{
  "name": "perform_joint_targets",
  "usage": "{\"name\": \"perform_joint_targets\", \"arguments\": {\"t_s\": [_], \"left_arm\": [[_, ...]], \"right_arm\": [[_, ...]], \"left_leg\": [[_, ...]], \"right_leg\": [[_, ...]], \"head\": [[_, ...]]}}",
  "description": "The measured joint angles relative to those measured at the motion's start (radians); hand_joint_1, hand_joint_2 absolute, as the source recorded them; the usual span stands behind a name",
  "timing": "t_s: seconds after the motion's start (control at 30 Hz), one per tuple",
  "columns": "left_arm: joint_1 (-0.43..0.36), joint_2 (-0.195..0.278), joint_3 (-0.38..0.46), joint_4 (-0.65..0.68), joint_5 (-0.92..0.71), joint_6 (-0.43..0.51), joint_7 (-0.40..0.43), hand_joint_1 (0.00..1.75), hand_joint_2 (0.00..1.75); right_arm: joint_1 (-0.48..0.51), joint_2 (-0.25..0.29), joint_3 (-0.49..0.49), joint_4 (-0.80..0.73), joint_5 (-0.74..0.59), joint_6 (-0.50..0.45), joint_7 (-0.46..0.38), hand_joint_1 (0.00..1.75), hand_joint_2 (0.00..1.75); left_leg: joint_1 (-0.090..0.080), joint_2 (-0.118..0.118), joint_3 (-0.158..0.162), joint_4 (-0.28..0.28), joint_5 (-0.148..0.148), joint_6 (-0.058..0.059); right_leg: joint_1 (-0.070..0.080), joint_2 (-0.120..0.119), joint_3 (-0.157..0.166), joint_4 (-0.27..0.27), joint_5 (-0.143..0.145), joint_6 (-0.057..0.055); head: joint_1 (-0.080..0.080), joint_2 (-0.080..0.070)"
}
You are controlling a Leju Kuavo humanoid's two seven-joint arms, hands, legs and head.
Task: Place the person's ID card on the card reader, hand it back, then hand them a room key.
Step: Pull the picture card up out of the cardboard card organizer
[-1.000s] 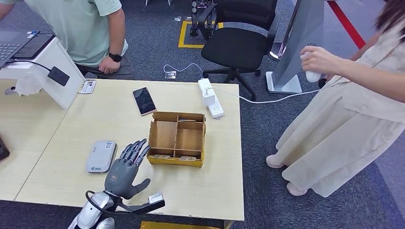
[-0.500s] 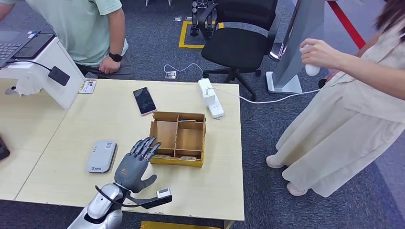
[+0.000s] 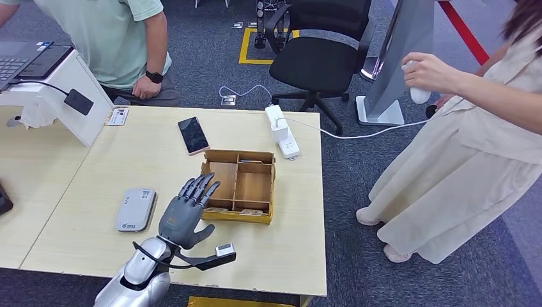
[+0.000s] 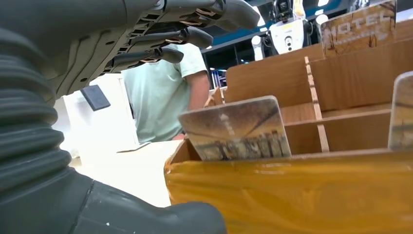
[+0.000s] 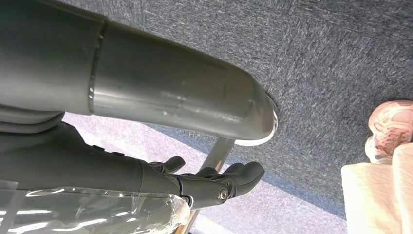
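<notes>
My left hand (image 3: pixel 185 214) hovers open over the table with its fingers spread, their tips at the front left corner of the wooden box (image 3: pixel 240 185). The grey card reader (image 3: pixel 135 209) lies to the hand's left with nothing on it. Room key cards (image 3: pixel 216 209) stand in the box's front slot. In the left wrist view one key card (image 4: pixel 236 129) stands just behind the box's yellow front wall (image 4: pixel 292 190), below my fingers (image 4: pixel 185 36). A small card (image 3: pixel 117 116) lies at the table's far left. My right hand (image 5: pixel 214 183) hangs over the floor, holding nothing.
A person in a green shirt (image 3: pixel 121 38) sits behind the table. Another person in beige (image 3: pixel 460 160) stands at the right, holding a white object (image 3: pixel 418 94). A phone (image 3: pixel 193 135), a power strip (image 3: pixel 281 131) and a white stand (image 3: pixel 57 89) are on the table.
My left hand has moved right and forward, away from the card reader and up to the box's front left corner. The standing person's hand has shifted slightly.
</notes>
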Motion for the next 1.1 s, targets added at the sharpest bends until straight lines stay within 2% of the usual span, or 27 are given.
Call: {"name": "perform_joint_targets", "arguments": {"t_s": [0.27, 0.97, 1.0, 1.1], "left_arm": [[-0.015, -0.002, -0.006, -0.003, 0.034, 0.02, 0.023, 0.0, 1.75], [-0.015, 0.007, -0.028, -0.008, 0.074, -0.068, 0.022, 0.02, 1.75], [-0.015, 0.009, -0.03, -0.007, 0.074, -0.072, 0.022, 0.1, 1.75], [-0.014, 0.012, -0.036, -0.003, 0.075, -0.08, 0.02, 1.23, 1.75]], "right_arm": [[0.001, 0.0, 0.0, 0.002, -0.014, 0.0, 0.002, 0.0, 0.0], [0.001, 0.0, 0.009, 0.002, -0.019, 0.0, 0.002, 0.0, 0.0], [0.001, 0.0, 0.009, 0.002, -0.019, 0.0, 0.001, 0.0, 0.0], [0.001, 0.0, 0.01, 0.002, -0.021, 0.0, 0.001, 0.0, 0.0]], "left_leg": [[0.0, 0.0, 0.0, 0.0, 0.0, 0.0], [0.0, 0.0, 0.0, 0.0, 0.0, 0.0], [0.0, 0.0, 0.0, 0.0, 0.0, 0.0], [0.0, 0.0, 0.0, 0.0, 0.0, 0.0]], "right_leg": [[0.0, 0.0, 0.0, 0.0, 0.0, 0.0], [0.0, 0.0, 0.0, 0.0, 0.0, 0.0], [0.0, 0.0, 0.0, 0.0, 0.0, 0.0], [0.0, 0.0, 0.0, 0.0, 0.0, 0.0]], "head": [[0.0, 0.0], [0.0, 0.0], [0.0, 0.0], [0.0, 0.0]]}}
